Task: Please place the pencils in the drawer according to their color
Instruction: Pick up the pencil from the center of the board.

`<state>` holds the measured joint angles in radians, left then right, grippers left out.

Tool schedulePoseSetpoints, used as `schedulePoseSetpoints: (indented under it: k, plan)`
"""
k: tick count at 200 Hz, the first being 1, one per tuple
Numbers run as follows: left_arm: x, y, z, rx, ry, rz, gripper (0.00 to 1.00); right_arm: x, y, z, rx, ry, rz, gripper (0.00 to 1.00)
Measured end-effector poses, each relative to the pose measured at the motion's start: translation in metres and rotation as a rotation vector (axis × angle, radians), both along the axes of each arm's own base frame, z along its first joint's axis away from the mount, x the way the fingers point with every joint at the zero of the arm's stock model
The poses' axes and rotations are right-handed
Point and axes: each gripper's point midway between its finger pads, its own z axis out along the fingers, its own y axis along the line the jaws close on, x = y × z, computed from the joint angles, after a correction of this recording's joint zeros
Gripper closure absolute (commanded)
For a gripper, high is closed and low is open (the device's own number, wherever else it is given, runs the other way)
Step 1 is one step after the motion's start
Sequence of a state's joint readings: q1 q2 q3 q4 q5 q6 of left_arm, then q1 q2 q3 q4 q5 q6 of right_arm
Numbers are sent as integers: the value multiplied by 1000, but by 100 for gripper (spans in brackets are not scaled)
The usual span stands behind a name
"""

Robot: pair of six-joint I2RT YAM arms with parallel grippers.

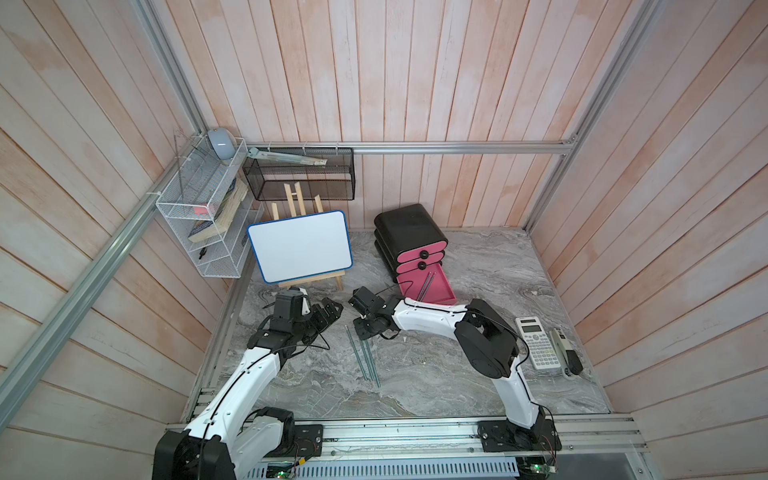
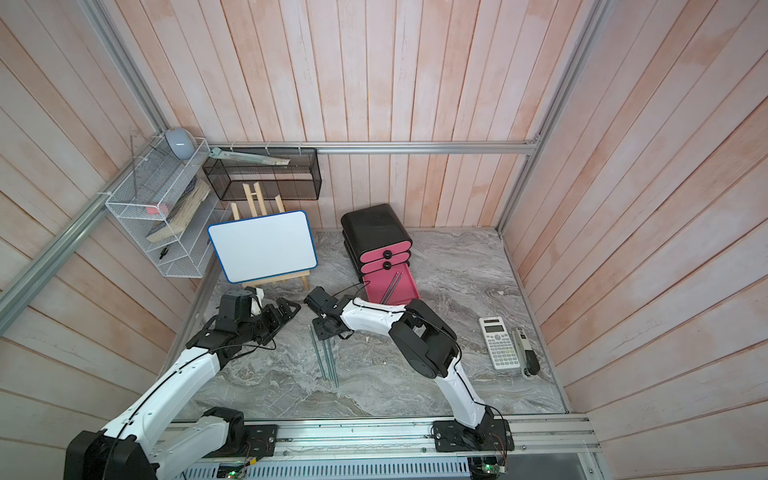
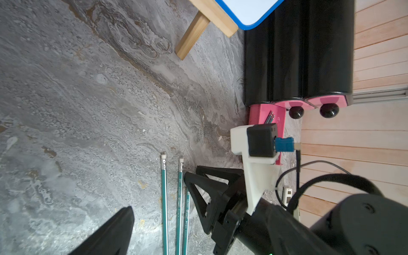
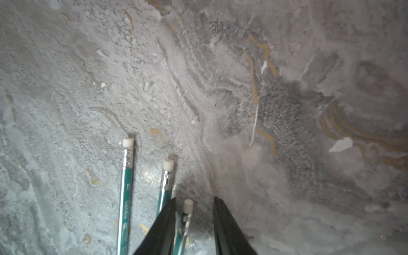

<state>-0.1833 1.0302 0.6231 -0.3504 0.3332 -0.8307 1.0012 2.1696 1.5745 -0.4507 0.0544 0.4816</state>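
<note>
Three teal-green pencils (image 1: 365, 357) (image 2: 326, 357) (image 3: 164, 198) lie side by side on the marble table, eraser ends away from me. My right gripper (image 1: 360, 334) (image 4: 194, 198) is lowered over their eraser ends. It is closing, with the eraser end of one pencil (image 4: 187, 212) in the gap, close to one finger; the other two lie outside. The drawer (image 1: 409, 226) (image 2: 374, 226) has its bottom pink tray (image 1: 440, 291) pulled out, with two dark pencils (image 1: 428, 284) inside. My left gripper (image 1: 334, 309) hovers left of the pencils, open and empty; one of its fingers (image 3: 114, 231) shows in the left wrist view.
A whiteboard on a wooden easel (image 1: 301, 247) stands behind the left gripper. A calculator (image 1: 538, 343) and a stapler (image 1: 567, 353) lie at the right. A white wire rack (image 1: 199, 216) and a black mesh basket (image 1: 299, 174) hang on the back-left walls.
</note>
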Motion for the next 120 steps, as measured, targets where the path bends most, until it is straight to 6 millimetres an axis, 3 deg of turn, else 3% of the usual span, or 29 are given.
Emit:
schedulePoseSetpoints:
  k: [87,120]
  plan:
    - [2,-1,2,-5,-13,-2,0,4,-6,-2,-50,-38,10,82]
    - [3,-1,3,-7,-19,-2,0,7,-8,-2,-75,-67,16,95]
